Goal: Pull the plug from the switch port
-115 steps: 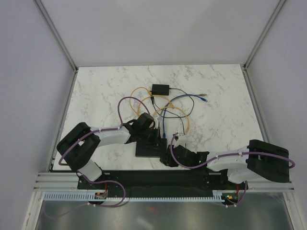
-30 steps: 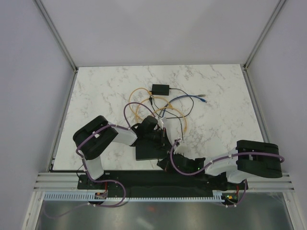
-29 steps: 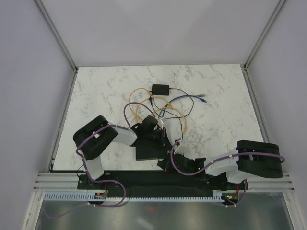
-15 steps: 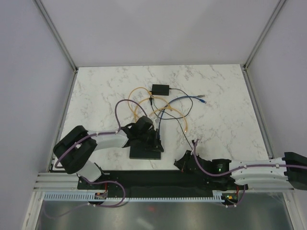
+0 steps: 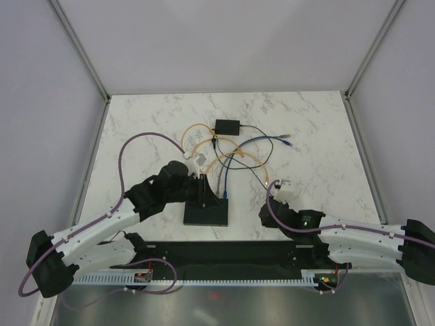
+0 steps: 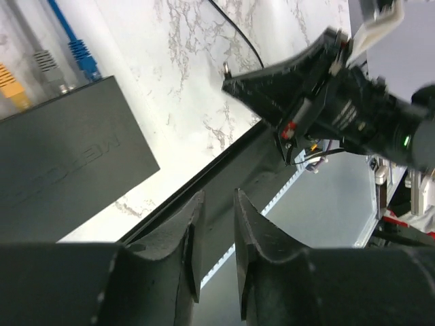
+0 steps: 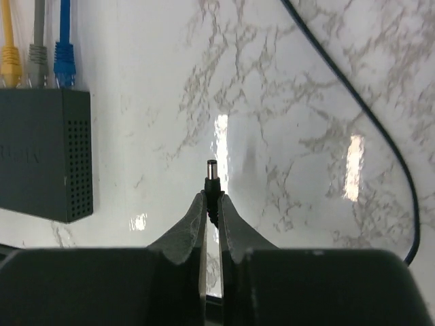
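White marble surface (image 5: 136, 122), closed in by pale panels on three sides, carries the work. You will find the switch (image 5: 206, 212) lying flat close to the near edge of that surface, roughly midway between the two arms. Three cable plugs sit side by side in its far edge: a yellow plug (image 7: 9, 64), a grey plug (image 7: 38, 60) and a blue plug (image 7: 64, 56) (order as read left to right in the right wrist view).

The right arm (image 5: 360, 234) reaches in from the right of the switch. Its jaws are pinched tight on the plug (image 7: 213, 182), a small black barrel type with a metal tip, gripped by its body with the tip jutting past the fingertips. That plug is out of the switch and stands apart from it, off its right-hand side, over bare marble. A thin black lead (image 7: 353, 102) crosses the surface further right of the switch; whether it belongs to the held plug cannot be told.

The left arm (image 5: 102, 227) comes in from the left of the switch. Its jaws are parted by only a narrow slit, with nothing between them. Its fingers (image 6: 180, 251) do not touch the switch.

Beyond the switch's far edge, a smaller black box (image 5: 227, 126) lies among looping cables.
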